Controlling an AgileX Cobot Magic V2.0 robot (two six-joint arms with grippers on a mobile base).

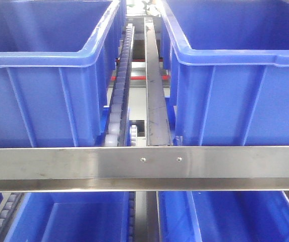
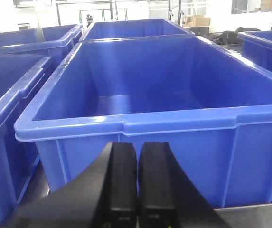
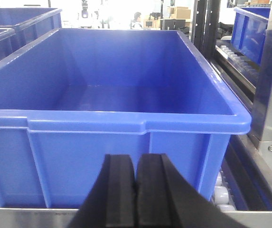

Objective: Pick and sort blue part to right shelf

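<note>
While both pincers (image 2: pixel 136 183) (image 3: pixel 136 190) sit closed — seemingly empty — blue bins (image 3: pixel 126 128) face them.

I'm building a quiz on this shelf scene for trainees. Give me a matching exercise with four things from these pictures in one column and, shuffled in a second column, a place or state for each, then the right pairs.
Things:
1. left gripper
2. steel crossbar
3. roller track
4. right bin

Places or states:
A. runs between the two upper bins
B. shut, holding nothing
C. sits on the upper level, right of the middle rail
D. spans the front of the shelf, below the upper bins

Pairs: 1-B, 2-D, 3-A, 4-C

The right gripper is shut too.
</note>
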